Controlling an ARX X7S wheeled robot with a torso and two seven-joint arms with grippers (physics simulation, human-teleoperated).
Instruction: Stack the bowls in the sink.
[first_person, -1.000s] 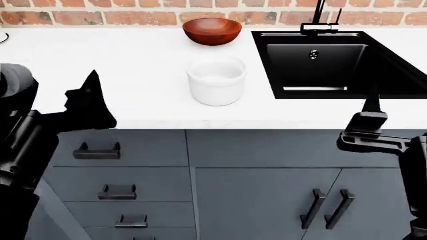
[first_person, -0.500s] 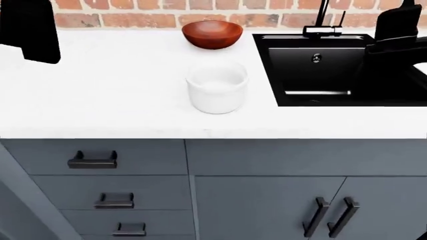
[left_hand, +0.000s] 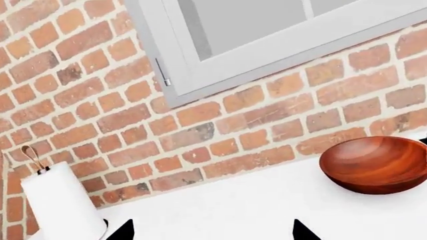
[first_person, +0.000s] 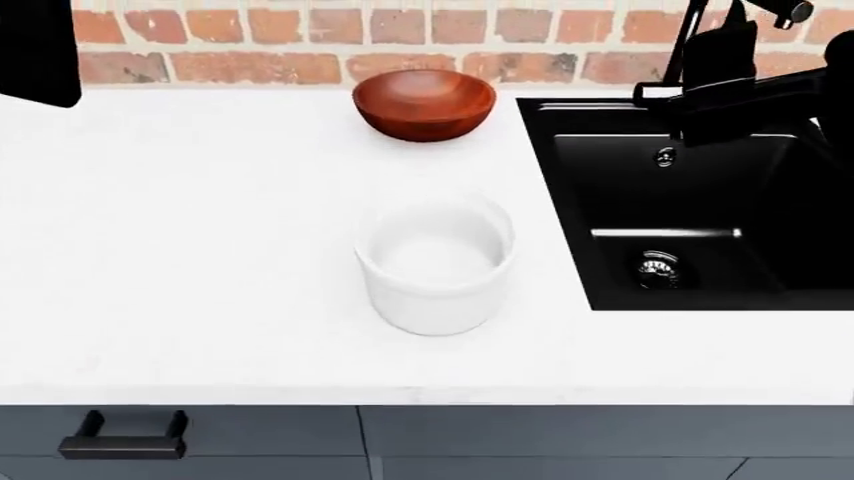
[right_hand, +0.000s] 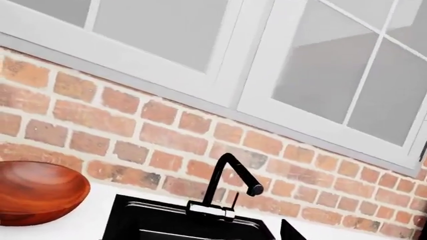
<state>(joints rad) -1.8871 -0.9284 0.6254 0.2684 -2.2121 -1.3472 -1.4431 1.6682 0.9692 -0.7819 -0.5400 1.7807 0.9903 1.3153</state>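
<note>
The plain glossy white bowl (first_person: 435, 262), small and deep, stands upright with its mouth facing up on the white countertop (first_person: 187, 250), nearest the counter's front edge. At about its three o'clock lies the black rectangular recessed sink (first_person: 694, 215), with a round metal drain (first_person: 658, 268) on its floor; the basin's long axis runs from left to right in the head view. Neither bowl is in it.

Farther back, at the white bowl's twelve o'clock and well apart from it, the wide, shallow reddish-brown wood-grain bowl (first_person: 424, 103) also sits mouth up, close to the red brick wall (first_person: 307, 45). The tall black faucet (right_hand: 227, 192) rises at the sink's rear rim.

The left gripper (left_hand: 210, 234) shows only two dark fingertips set apart, spread wide over bare countertop, with the wooden bowl off to one side. The right gripper (right_hand: 288, 232) shows two dark tips, set apart. A white paper towel roll (left_hand: 61, 207) stands against the wall, below grey-framed windows (left_hand: 267, 45).
</note>
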